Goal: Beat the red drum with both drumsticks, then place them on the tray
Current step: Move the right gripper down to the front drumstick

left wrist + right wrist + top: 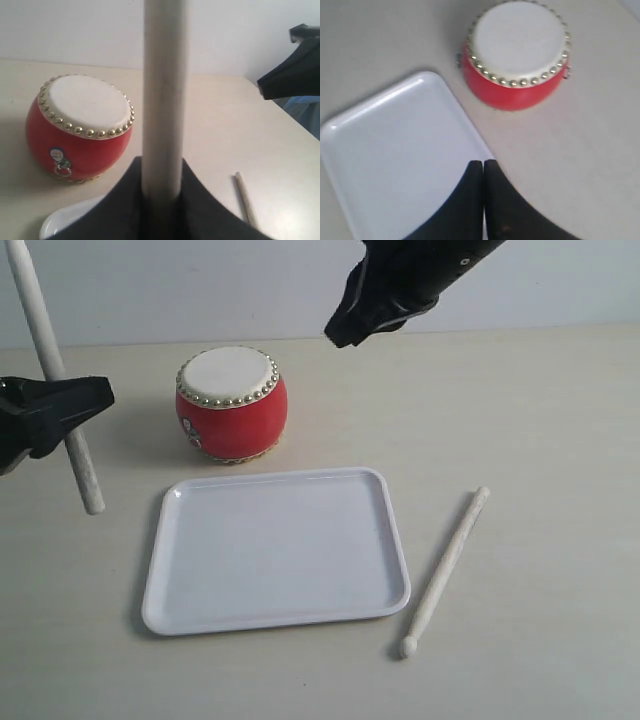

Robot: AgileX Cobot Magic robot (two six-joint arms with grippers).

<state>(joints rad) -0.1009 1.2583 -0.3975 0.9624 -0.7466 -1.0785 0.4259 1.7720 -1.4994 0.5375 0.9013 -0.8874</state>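
The left gripper (78, 408) squeezes one pale drumstick (45, 345), almost straight up. The shiny red drum (232, 410), white on top, sits behind the white tray (280, 550). The right gripper (345, 332) is pinched closed, empty. The other drumstick (445, 565) lies right of the tray.

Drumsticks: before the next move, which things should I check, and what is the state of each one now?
1. The left gripper grips the first drumstick: ok.
2. The right gripper holds a stick: not ok, it is shut and empty.
3. The second drumstick lies free on the table beside the tray: ok.
4. The red drum stands upright, skin uncovered: ok.
5. The tray has nothing on it: ok.
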